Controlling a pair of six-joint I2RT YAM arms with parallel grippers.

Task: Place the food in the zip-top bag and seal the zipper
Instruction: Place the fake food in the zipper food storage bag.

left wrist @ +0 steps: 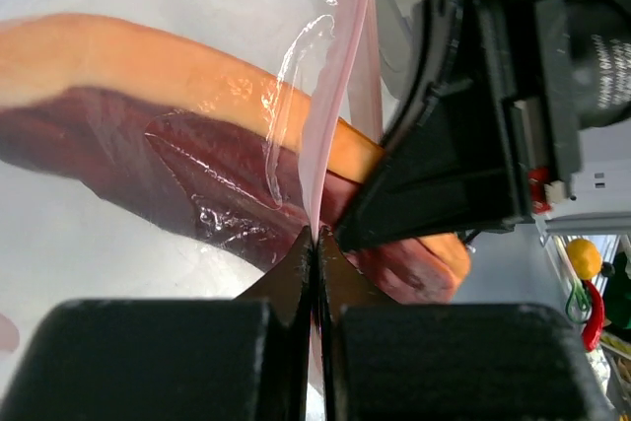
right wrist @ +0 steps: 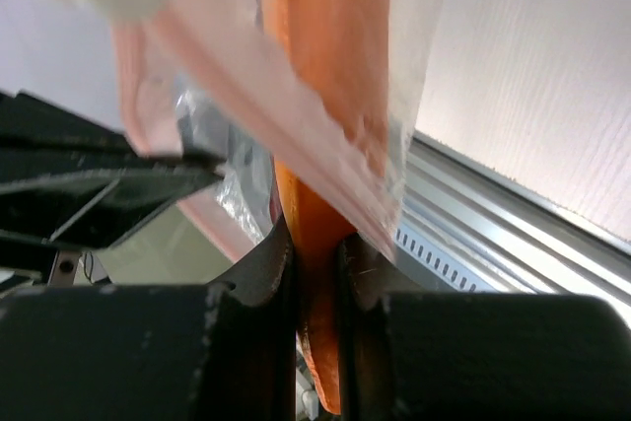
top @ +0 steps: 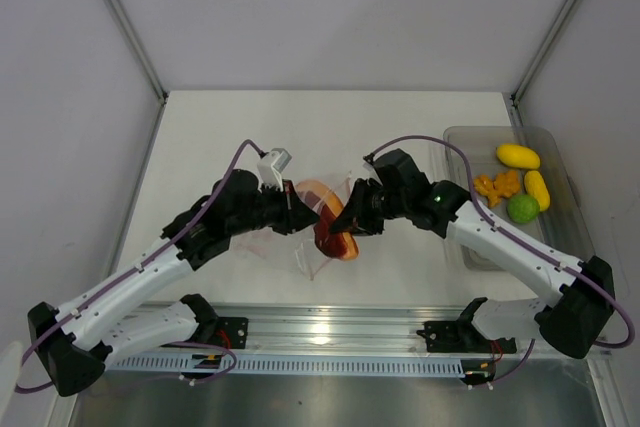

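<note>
Clear crinkly plastic bag [top: 312,255] sits between both grippers, over the middle of the table [top: 250,137]. The left gripper [left wrist: 315,241] pinches tight on its thin pink strip [left wrist: 335,105]. The right gripper [right wrist: 315,248] squeezes the long orange and red-brown toy food [right wrist: 320,96], which lies in the bag.

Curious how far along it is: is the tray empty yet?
Not empty: the tray holds two yellow pieces, an orange piece and a green lime.
</note>
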